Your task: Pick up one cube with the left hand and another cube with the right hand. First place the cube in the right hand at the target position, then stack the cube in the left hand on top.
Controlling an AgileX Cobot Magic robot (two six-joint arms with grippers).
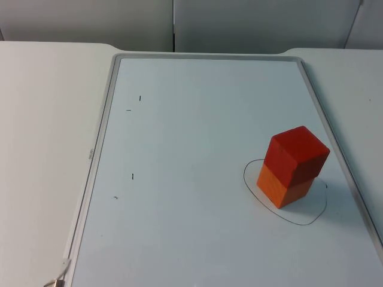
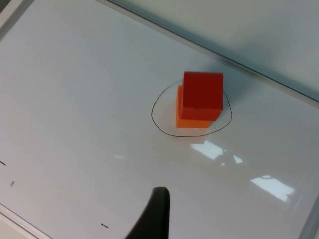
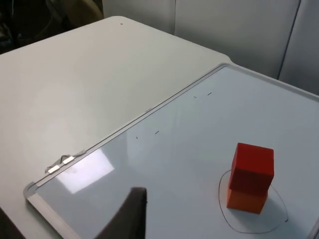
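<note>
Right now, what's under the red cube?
The red cube sits on an orange cube, slightly offset, inside the drawn circle on the whiteboard. The orange cube's top face and the board beneath it are covered.

Two cubes stand on the table: one red cube (image 1: 297, 154) and one orange cube (image 1: 283, 187), the red stacked on the orange and turned a little off square with it. One drawn outline (image 1: 311, 222) rings the pair, a single hand-drawn loop that bulges out toward five o'clock of the stack. One whiteboard (image 1: 179, 239) lies flat under it all, with one silver frame around it. Four small black pen ticks (image 1: 140, 98) mark the board, all off at about nine to ten o'clock from the stack. One black fingertip (image 2: 154, 219) pokes into each wrist view, so two fingertips in all.
</note>
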